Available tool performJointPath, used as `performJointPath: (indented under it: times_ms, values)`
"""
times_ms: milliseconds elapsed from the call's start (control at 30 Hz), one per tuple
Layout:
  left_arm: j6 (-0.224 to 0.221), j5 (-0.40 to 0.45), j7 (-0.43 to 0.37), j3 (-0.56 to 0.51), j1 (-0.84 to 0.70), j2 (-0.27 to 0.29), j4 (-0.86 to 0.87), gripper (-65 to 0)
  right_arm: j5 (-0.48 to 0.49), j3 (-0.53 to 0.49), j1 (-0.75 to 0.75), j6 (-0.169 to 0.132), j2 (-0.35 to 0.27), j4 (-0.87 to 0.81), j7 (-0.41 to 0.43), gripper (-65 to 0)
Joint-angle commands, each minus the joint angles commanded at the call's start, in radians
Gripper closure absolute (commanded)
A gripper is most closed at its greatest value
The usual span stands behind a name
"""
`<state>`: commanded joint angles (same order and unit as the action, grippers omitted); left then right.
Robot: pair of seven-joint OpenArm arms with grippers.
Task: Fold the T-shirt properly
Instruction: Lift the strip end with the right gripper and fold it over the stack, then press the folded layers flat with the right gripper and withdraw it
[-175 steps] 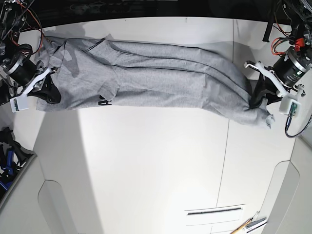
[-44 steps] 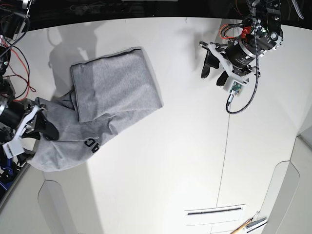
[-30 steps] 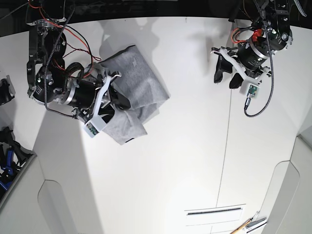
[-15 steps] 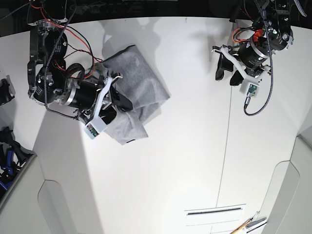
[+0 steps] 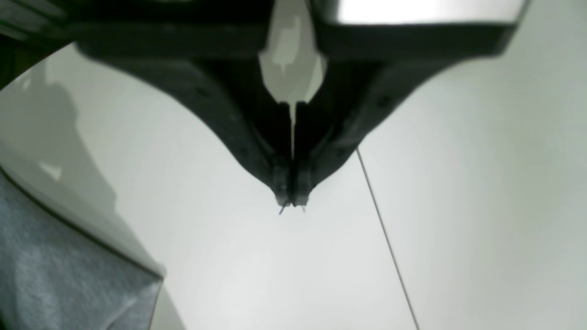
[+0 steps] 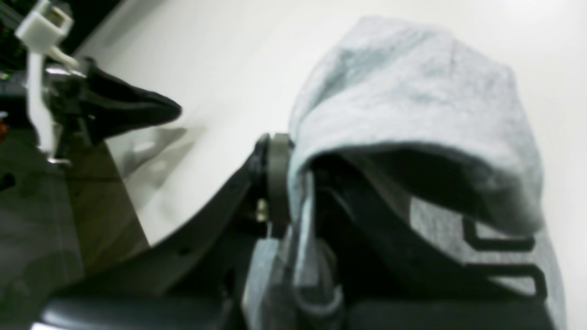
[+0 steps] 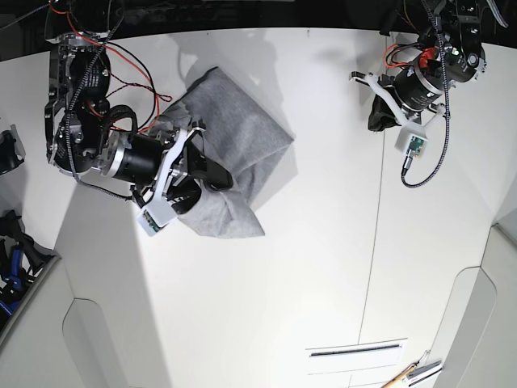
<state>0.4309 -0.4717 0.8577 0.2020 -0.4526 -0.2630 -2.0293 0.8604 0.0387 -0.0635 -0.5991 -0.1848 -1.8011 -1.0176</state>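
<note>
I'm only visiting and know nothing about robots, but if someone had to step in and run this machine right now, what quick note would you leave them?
Left gripper: shut, holding nothing, hanging above bare white table away from the cloth.
Right gripper: shut on the light heather-grey cotton T-shirt, with fabric draped over its fingers.
T-shirt: bunched into a thick, uneven bundle at the table's far side, on the base view's left; black lettering shows on a lower layer.
Done: the shirt is gathered into several layers.
Left: probably release, flatten and square up the edges; the bundle looks rumpled, not a neat fold.
</note>
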Motion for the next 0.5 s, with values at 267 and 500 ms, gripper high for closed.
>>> performJointPath:
  times_ms: [267, 500]
  values:
    - [0.000, -0.027, -0.001, 0.000, 0.001, 0.000, 0.000, -0.5, 0.000, -0.069, -0.002, 0.000, 0.000, 0.000, -0.016, 0.0]
    - [0.000, -0.026, -0.002, 0.000, 0.001, 0.000, 0.000, -0.5, -0.069, -0.237, 0.005, -0.004, -0.001, 0.000, -0.061, -27.5]
